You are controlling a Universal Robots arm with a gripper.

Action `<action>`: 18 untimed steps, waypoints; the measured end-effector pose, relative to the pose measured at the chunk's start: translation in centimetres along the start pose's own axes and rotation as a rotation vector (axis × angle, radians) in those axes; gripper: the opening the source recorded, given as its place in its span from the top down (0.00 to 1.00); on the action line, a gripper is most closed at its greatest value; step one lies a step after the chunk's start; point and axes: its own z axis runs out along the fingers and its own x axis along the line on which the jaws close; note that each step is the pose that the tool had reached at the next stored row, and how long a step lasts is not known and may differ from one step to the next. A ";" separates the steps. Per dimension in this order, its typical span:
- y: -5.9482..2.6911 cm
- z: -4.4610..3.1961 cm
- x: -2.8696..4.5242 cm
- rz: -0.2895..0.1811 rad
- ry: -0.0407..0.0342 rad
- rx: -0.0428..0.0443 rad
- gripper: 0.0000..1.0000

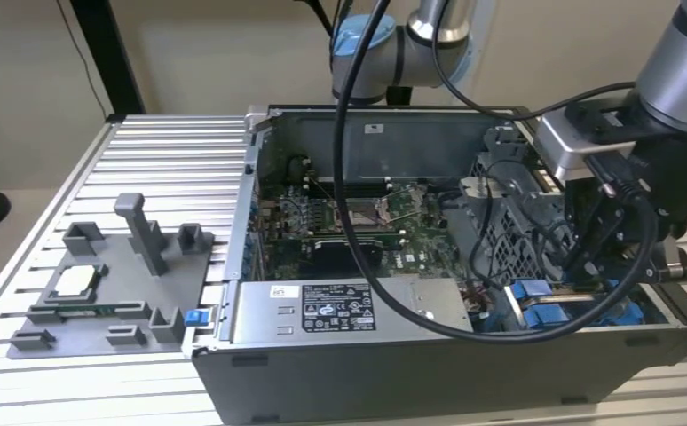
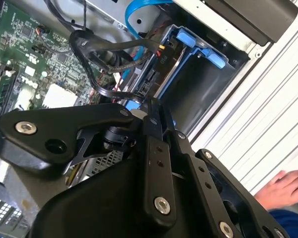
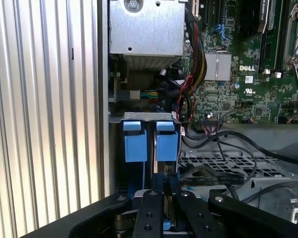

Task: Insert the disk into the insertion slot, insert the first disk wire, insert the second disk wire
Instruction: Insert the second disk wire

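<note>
At the near corner of the open computer case [image 1: 438,373], on the exterior view's right, the gripper [image 3: 164,187] hung low over the drive bays. Its jaws stood narrow, pinched on what looked like the blue-tipped end of a flat black disk wire [image 3: 211,179]. In the second wrist view the wire looped away from the fingertips [image 2: 154,116] toward the boards.

Just beyond the gripper, the disk [image 2: 159,74] appeared already seated in the insertion slot [image 2: 208,54]. Its connector edge faced the gripper, and an empty bay lay beside it. Two blue tabs [image 3: 151,141] marked the spot in the first wrist view.

To do this step well, I judged the plug had to be squared to the disk's socket and pressed straight along the disk's length. The wire's slack needed to stay clear of the other black cables [image 2: 97,47] crowding the edge.

Farther in lay the silver power-supply box [image 1: 343,306] and the motherboard [image 1: 356,222].

The socket itself was shadowed, and I could not tell whether another wire was plugged in there. The plug was mostly hidden between the fingers, so its orientation was unclear. A person's hand [image 2: 285,188] was cut off at the frame edge.
</note>
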 end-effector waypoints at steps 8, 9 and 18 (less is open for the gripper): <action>0.00 0.37 0.03 -0.002 -0.0078 0.0385 1.00; -0.01 0.39 0.02 -0.002 -0.0112 0.0438 1.00; 0.05 1.22 0.07 0.008 -0.0534 0.0503 1.00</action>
